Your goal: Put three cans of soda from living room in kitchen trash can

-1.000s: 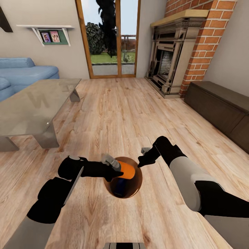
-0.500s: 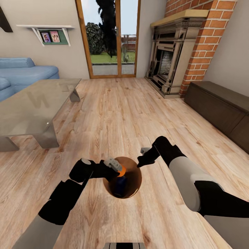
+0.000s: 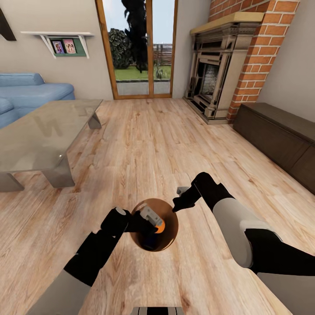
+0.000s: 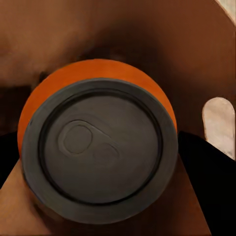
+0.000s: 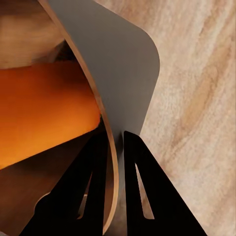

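Observation:
The tash can point(image 3: 168, 234), a round brown bin, stands on the wood floor between my arms. My left gripper point(image 3: 151, 217) reaches into its mouth, shut on an orange can of soda point(image 3: 160, 228) that sits low inside. The left wrist view shows that can's grey top point(image 4: 98, 147) close up, with the bin's brown inner wall point(image 4: 128, 29) and its handle hole point(image 4: 219, 125) behind. A dark blue can point(image 3: 148, 239) shows dimly at the bottom. My right gripper point(image 3: 178, 204) is shut on the bin's rim point(image 5: 115, 54), one finger on each side of the wall, with an orange can point(image 5: 44, 113) visible inside.
A grey low table point(image 3: 39, 131) and a light blue sofa point(image 3: 30, 92) stand at the left. The brick fireplace point(image 3: 218, 74) and a dark low cabinet point(image 3: 280, 135) line the right. Glass doors point(image 3: 138, 48) are straight ahead across open wood floor.
My left arm has swung in toward the bin and lowered the orange can deeper into it, so much less of the can shows. The right arm and the bin have stayed put.

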